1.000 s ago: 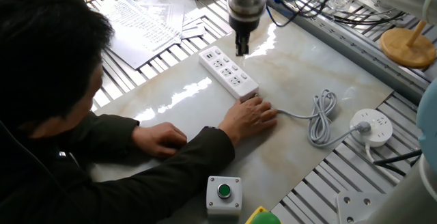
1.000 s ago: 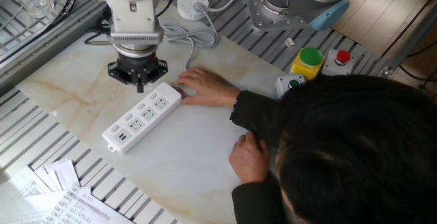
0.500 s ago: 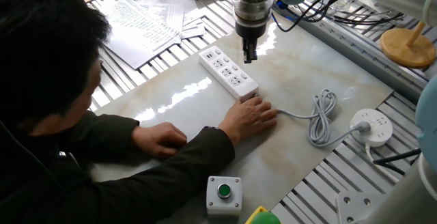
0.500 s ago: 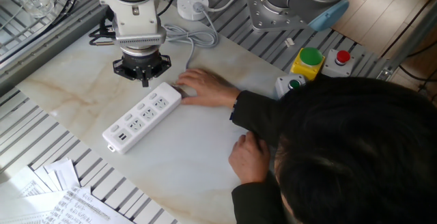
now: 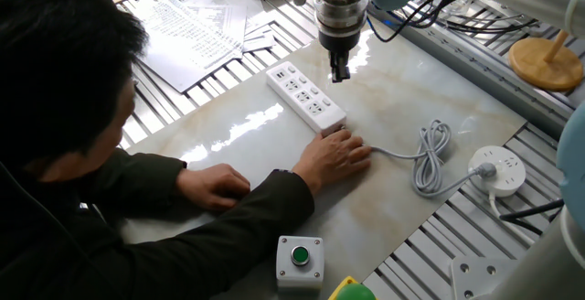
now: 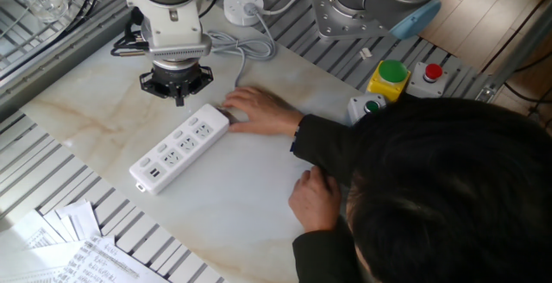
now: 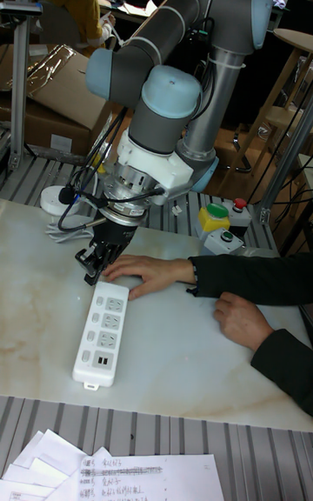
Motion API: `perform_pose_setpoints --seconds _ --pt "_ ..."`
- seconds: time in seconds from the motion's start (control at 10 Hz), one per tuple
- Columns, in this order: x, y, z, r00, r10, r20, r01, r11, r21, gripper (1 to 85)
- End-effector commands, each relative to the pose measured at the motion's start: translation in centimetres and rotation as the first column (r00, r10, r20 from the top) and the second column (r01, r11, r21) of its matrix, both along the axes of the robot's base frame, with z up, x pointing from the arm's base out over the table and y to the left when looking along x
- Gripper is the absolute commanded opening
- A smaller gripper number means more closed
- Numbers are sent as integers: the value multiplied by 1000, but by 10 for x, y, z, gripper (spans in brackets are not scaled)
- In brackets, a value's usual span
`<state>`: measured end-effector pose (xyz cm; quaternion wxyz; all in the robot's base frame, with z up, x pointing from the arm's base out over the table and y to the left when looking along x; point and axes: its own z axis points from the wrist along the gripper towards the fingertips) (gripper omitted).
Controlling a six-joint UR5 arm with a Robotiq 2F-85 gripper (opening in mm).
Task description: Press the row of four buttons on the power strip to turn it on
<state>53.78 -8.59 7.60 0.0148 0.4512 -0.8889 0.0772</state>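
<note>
The white power strip (image 5: 306, 98) lies on the marble table (image 5: 247, 154), also seen from the other side (image 6: 179, 148) and in the tall fixed view (image 7: 100, 333). The four buttons (image 6: 175, 138) run in a line along its long edge, on the robot's side. My gripper (image 5: 339, 71) hangs a hand's width above the table beside that edge, close to the strip's cord end (image 6: 179, 97). Its fingertips meet in one narrow dark tip and hold nothing. It touches no button. A person's hand (image 5: 335, 153) presses on the cord end of the strip.
The person leans in from the near side, the other hand (image 5: 215, 185) resting on the table. The grey cord (image 5: 430, 158) loops to a round white socket disc (image 5: 498, 170). A grey box with a green button (image 5: 300, 259) sits at the front edge. Papers (image 5: 196, 30) lie at the back left.
My gripper has slid along the strip's button edge toward the cord end and slightly away from the strip. The strip and the person's hands have stayed put.
</note>
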Motion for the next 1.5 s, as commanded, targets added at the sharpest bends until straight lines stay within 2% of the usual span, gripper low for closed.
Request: perform_pose_setpoints --seconds 0.0,0.2,0.4,0.7,1.1,1.4 --pt "-8 19 -13 999 -45 -28 47 996 70 10" --pt "-6 27 -16 998 -52 -22 53 995 87 10" --pt "3 27 -24 999 -39 5 38 996 77 10" --pt "12 28 -39 999 -36 25 34 997 68 10" --pt "10 28 -48 999 -30 21 28 997 68 10" --pt "4 31 -56 999 -41 18 39 995 88 10"
